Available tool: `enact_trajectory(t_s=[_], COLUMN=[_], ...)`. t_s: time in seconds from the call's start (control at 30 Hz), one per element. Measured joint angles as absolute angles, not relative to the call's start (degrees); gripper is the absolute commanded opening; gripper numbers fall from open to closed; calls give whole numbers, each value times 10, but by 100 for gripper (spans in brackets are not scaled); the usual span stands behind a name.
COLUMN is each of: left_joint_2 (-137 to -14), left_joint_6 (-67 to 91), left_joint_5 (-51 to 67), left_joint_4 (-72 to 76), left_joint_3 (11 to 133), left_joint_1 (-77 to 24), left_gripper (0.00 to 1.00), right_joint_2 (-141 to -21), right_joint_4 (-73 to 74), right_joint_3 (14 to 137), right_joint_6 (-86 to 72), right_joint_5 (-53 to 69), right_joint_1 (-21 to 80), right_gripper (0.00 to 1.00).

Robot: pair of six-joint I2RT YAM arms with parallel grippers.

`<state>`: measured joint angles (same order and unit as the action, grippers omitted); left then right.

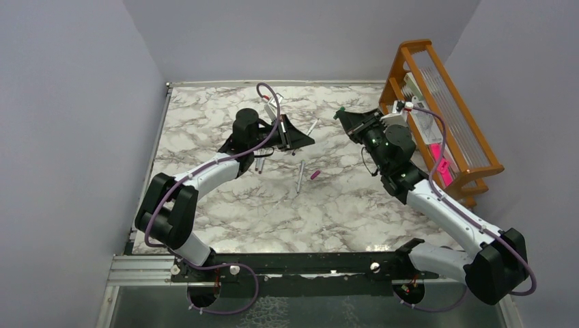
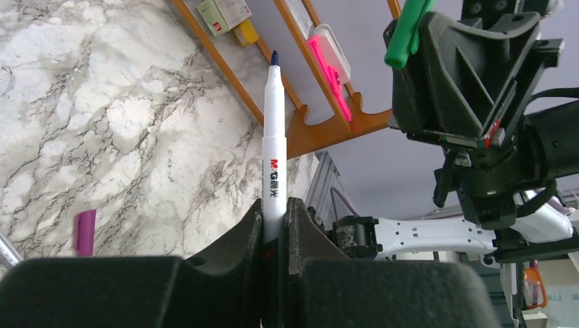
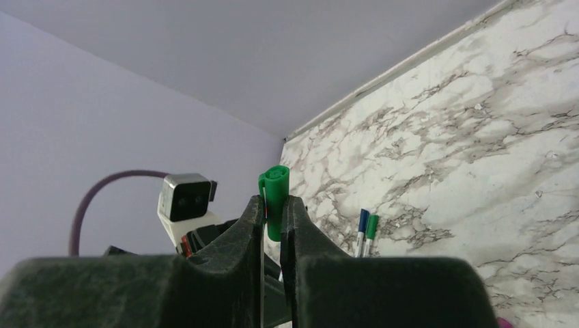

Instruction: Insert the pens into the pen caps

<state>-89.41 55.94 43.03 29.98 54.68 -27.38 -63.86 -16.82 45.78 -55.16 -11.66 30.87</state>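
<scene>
My left gripper (image 2: 274, 208) is shut on a white-grey pen (image 2: 274, 137) whose dark blue tip juts out past the fingers. In the top view this gripper (image 1: 301, 137) is at mid-table, and a pen (image 1: 312, 128) shows at its fingertips. My right gripper (image 3: 274, 208) is shut on a green pen cap (image 3: 274, 195) and held above the table, a short way right of the left one. It shows in the top view (image 1: 345, 117), and the green cap shows in the left wrist view (image 2: 407, 33). A magenta cap (image 1: 315, 175) lies beside a loose pen (image 1: 300, 176).
A wooden rack (image 1: 444, 102) stands at the right edge, with a bright pink object (image 1: 442, 171) on it. Two pens with blue and green ends (image 3: 366, 229) lie side by side on the marble near the left arm. The back wall edge (image 1: 273, 83) is close.
</scene>
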Motion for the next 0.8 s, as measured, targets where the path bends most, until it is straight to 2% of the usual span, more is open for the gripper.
enact_trajectory(t_s=[0.27, 0.8], left_joint_2=[-893, -891], left_joint_6=[574, 579], left_joint_5=[432, 467], left_joint_4=[349, 403], left_joint_3=[527, 527], left_joint_1=[-274, -279], left_gripper=[0, 0], right_joint_2=[-642, -672], right_joint_4=[-199, -252], right_joint_3=[448, 448], right_joint_6=[-615, -645], right_joint_5=[-39, 63], right_joint_1=[254, 243], right_gripper=[1, 1])
